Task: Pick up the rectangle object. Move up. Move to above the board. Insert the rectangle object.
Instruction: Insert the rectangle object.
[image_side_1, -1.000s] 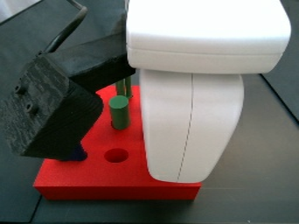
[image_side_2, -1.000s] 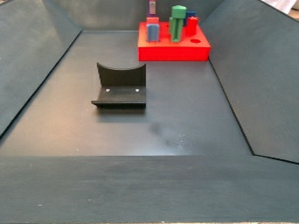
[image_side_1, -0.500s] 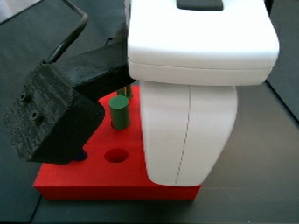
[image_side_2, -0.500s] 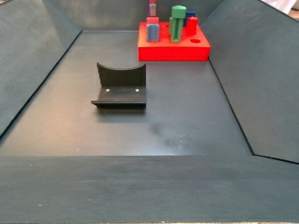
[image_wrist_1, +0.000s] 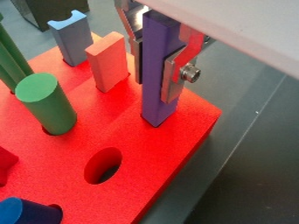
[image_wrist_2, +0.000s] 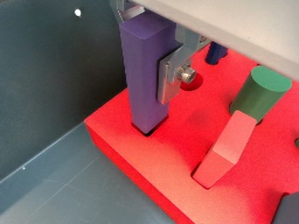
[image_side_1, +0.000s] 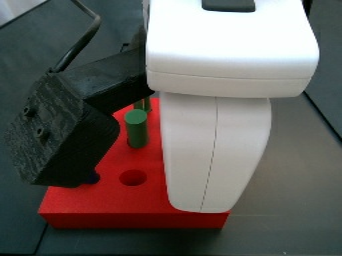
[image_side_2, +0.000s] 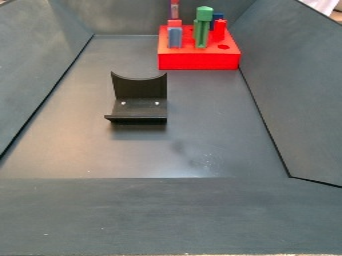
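- the gripper (image_wrist_1: 156, 66) is hanging over the red board (image_wrist_1: 163, 162), near one of its corners, with its silver fingers (image_wrist_1: 177, 70) pointing straight down.
- it is clamping the purple block (image_wrist_1: 158, 74) between its fingers; in both wrist views the plates are pressing against the block's sides (image_wrist_2: 149, 70).
- the purple block is standing upright with its lower end sitting in a hole in the board (image_wrist_2: 176, 175), close to the board's edge.
- in a side view the arm's big white housing (image_side_1: 221, 110) is filling about a third of the frame, standing upright over the board (image_side_1: 94, 205) and hiding the gripper.
- a green peg (image_wrist_1: 45, 103), a salmon block (image_wrist_1: 107, 61) and a blue-grey block (image_wrist_1: 70, 37) are standing in the board nearby; a round hole (image_wrist_1: 103, 165) is lying open.
- in a side view the board (image_side_2: 198, 54) is sitting at the far end of the grey floor (image_side_2: 187, 140), well apart from the dark u-shaped holder (image_side_2: 138, 98).
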